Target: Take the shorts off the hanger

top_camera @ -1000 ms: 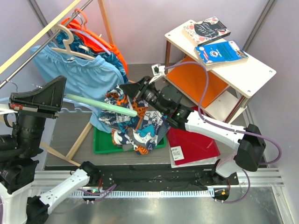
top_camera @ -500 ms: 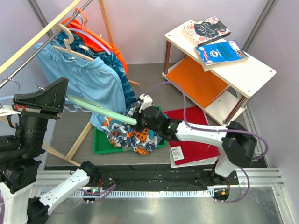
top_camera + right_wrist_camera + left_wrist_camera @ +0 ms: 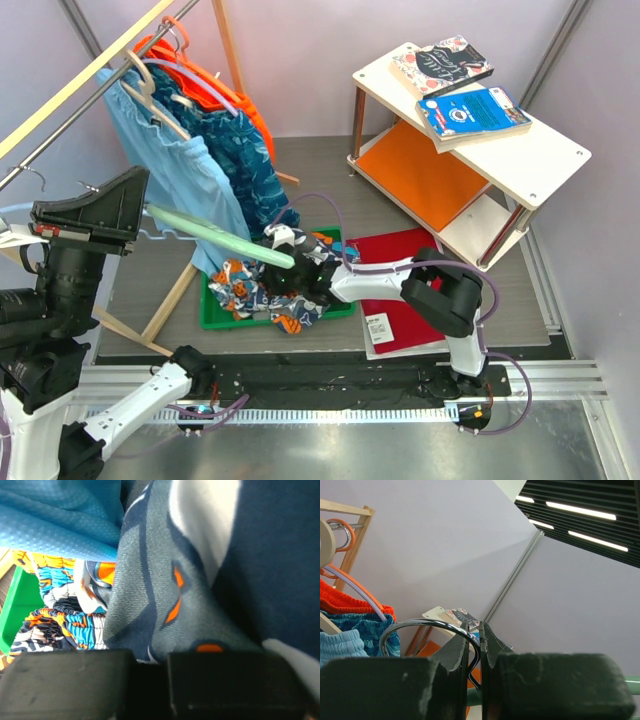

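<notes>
- The right claw (image 3: pixel 290 268) sat low over the flat green plastic tray (image 3: pixel 215 315). Its jaws were drawn almost together on a fold of the dark-blue, orange and white floral-print shorts (image 3: pixel 262 292). The right wrist view was filled with that cloth.
- The floral-print shorts lay heaped on the tray and spilled over its near rim.
- The tip of the pale green plastic hanger (image 3: pixel 215 235) was in the air, well above the heap. No cloth was caught on it.
- The left claw (image 3: pixel 481 632) was clamped tight on the hanger's chrome wire hook (image 3: pixel 420 624). It held the hanger out above the bench, slanting down toward the tray.
- Judgement: the left arm had served as a fixed anchor so the right could pull the cloth against it. The low grip on the cloth suited setting it down in the tray.
- Judgement: the task looked nearly done, with the cloth already off the hanger and down in the tray.
- Surface: a matte grey bench (image 3: pixel 320 190). A flat red folder (image 3: pixel 400 248) lay just right of the tray, with a white paper label (image 3: pixel 379 325) at its near edge.
- Room: a wooden clothes rail (image 3: pixel 90 75) stood at back left, carrying light blue shorts (image 3: pixel 175 165) and an orange garment (image 3: pixel 215 85). A white side table (image 3: pixel 540 165) with an orange lower shelf stood at back right, with two books on top. The walls were pale lilac.
</notes>
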{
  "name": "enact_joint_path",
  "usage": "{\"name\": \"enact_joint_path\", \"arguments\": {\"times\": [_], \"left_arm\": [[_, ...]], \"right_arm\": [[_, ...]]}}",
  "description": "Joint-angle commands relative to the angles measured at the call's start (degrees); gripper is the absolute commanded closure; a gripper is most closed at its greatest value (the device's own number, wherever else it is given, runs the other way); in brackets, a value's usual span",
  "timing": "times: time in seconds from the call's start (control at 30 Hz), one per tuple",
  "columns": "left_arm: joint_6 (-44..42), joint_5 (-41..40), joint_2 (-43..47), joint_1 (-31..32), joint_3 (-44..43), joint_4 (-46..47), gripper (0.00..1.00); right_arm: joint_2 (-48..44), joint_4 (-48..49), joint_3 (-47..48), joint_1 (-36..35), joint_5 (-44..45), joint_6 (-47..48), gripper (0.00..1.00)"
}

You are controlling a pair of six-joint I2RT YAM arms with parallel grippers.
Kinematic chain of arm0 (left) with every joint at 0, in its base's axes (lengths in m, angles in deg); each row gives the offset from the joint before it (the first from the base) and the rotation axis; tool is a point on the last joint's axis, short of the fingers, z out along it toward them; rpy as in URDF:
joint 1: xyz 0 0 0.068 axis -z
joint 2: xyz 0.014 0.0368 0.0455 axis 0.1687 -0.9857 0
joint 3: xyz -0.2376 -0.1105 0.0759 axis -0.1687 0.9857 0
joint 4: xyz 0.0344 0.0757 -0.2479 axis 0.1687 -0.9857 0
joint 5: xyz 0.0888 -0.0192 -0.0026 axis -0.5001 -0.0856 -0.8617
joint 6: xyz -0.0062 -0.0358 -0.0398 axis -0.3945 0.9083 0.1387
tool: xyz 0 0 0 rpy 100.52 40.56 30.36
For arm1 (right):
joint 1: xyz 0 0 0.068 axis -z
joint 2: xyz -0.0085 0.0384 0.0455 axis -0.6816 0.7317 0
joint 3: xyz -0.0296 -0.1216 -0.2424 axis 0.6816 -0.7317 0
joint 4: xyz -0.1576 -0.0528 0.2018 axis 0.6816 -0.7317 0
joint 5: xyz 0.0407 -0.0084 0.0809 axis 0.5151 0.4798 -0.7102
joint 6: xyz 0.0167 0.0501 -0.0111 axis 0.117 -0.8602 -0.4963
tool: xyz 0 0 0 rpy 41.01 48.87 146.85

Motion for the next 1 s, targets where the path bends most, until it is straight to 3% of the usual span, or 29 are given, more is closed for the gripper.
{"name": "enact_joint_path", "arguments": {"times": [0.0,0.37,0.47,0.6,0.77,0.97], "left_arm": [[0.59,-0.63,-0.05,-0.29,0.01,1.56,0.99],[1.12,-0.45,0.22,-0.29,0.98,2.09,1.00],[1.03,-0.45,0.22,-0.29,0.62,1.91,0.99],[1.21,-0.28,0.48,-0.29,0.54,1.82,0.99],[1.56,-0.01,0.13,-0.29,0.01,1.39,0.99],[1.73,0.25,-0.05,-0.29,-0.87,0.86,0.99]], "right_arm": [[-3.56,-9.29,0.33,-0.59,2.18,3.67,0.96],[-25.00,-17.56,-3.35,0.37,7.71,6.22,0.31],[-31.50,-18.62,-6.60,3.87,8.42,5.52,0.27],[-38.28,-18.53,-12.05,11.61,7.10,4.38,0.30],[-41.71,-18.80,-14.78,17.51,4.29,5.07,0.62],[-38.21,-20.55,-13.30,18.39,6.47,7.10,0.74]]}}
